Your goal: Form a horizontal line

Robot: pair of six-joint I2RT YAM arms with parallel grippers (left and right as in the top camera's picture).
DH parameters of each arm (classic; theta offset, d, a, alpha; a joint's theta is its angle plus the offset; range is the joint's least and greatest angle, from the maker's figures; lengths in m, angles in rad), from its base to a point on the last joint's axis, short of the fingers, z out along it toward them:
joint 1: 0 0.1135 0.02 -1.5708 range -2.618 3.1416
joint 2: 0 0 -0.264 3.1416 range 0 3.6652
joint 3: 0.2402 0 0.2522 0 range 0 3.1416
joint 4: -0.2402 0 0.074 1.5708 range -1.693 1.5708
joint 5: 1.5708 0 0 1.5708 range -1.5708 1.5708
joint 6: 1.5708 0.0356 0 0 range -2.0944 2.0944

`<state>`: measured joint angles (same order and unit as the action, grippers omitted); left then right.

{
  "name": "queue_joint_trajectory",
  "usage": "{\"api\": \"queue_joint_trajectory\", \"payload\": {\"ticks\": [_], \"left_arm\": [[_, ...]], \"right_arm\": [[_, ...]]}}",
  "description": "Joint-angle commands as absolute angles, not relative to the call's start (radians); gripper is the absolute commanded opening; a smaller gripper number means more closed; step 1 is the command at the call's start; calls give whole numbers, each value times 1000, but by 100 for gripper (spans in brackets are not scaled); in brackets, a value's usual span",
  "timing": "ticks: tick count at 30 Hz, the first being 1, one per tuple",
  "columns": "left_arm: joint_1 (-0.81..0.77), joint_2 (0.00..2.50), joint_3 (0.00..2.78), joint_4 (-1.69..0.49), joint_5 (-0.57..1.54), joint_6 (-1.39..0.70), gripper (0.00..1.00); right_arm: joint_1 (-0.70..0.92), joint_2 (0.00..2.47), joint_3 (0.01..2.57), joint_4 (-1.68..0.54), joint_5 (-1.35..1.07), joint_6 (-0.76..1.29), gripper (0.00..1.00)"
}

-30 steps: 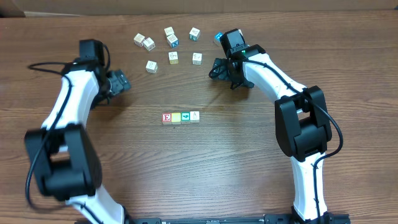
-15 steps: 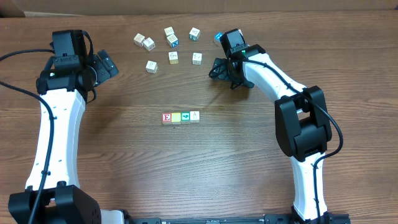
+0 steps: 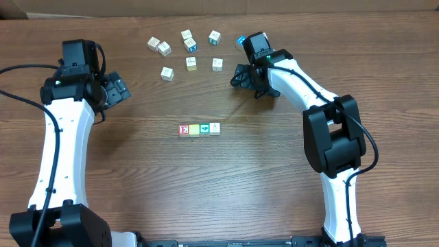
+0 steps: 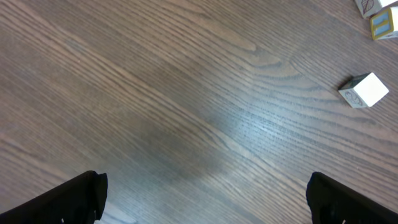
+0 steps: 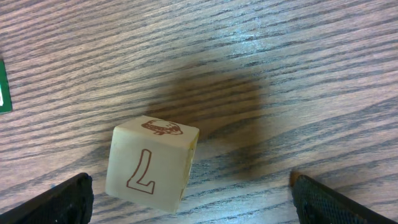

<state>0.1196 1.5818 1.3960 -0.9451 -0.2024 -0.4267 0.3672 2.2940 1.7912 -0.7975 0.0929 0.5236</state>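
A row of four blocks (image 3: 199, 129) lies at the table's middle, starting with a red E block (image 3: 183, 130). Several loose blocks (image 3: 191, 62) are scattered at the back. My right gripper (image 3: 241, 75) is open and low over the table, right of the loose blocks. In the right wrist view a cream block with a brown L (image 5: 151, 163) sits between its open fingers (image 5: 199, 202), nearer the left finger; the overhead view hides it. My left gripper (image 3: 116, 88) is open and empty at the left, with bare wood between its fingers (image 4: 205, 202).
A white block (image 4: 364, 90) and two more blocks (image 4: 380, 25) show at the upper right of the left wrist view. A blue block (image 3: 241, 41) lies just behind my right gripper. A green edge (image 5: 3, 87) shows at the right wrist view's left border.
My left arm swung out to the left and back; its gripper rose toward the back, then dropped a little nearer. My right arm and the blocks have not moved.
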Motion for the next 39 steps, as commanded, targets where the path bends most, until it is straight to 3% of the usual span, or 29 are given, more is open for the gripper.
{"api": "queue_joint_trajectory", "payload": {"ticks": [1,18,32,39], "left_arm": [[116,1549,1325,-916,-190,-407,100],[115,1481,889,-553,-125,-515,100],[84,1456,734,-515,-85,-493,99],[43,1408,683,-435,-74,-334,99]], "right_arm": [[363,2304,1783,-794,96,527,100],[363,2304,1783,-794,96,527,100],[363,2304,1783,-794,96,527,100],[363,2304,1783,-794,96,527,100]]}}
